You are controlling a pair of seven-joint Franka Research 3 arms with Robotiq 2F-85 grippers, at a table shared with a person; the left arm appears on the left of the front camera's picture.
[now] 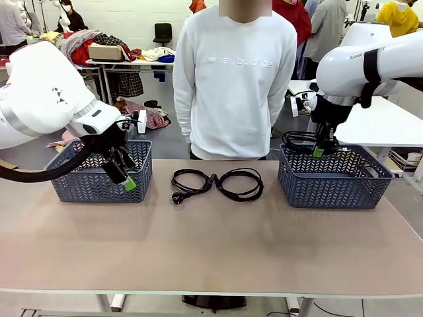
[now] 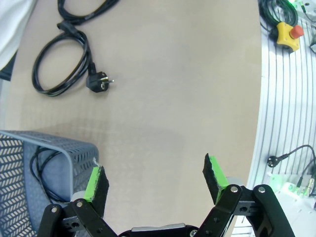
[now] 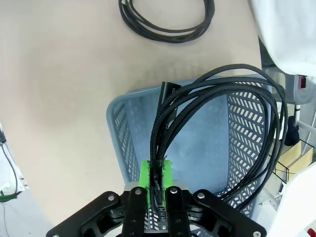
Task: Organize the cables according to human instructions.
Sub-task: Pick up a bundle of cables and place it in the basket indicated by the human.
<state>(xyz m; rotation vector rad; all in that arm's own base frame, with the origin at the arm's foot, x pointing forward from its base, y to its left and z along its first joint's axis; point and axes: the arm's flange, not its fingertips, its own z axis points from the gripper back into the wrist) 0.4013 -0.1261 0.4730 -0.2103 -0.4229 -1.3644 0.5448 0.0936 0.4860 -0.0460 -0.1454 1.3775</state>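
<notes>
- Step in hand: at the right of the front view, the right gripper is clenched on a bunched section of a braided black cable. The cable's loops hang over the right blue-grey perforated plastic basket. This looks like the drop-off of that cable.
- Next move, as a judgement: lower until the loops sit inside the basket walls, then release. In the right wrist view the outer loop swings out past the far rim at the frame's right edge, so it may drape over the side.
- The left gripper is released, its green-padded fingers spread wide and holding nothing. It hangs just in front of the right corner of the left blue-grey perforated plastic basket.
- A thin black cord lies inside that left basket.
- Two cables remain at the centre of the tan table, between the baskets: a smooth black coiled cable with a chunky plug, and a second smooth black coil just beside it, seemingly touching.
- Hard to make out: whether the braided loops already rest on the basket floor. The cord in the left basket is half hidden by its wall.
- The person in a white sweatshirt stands at the far side with arms down behind the table edge, so no instruction can be read.
</notes>
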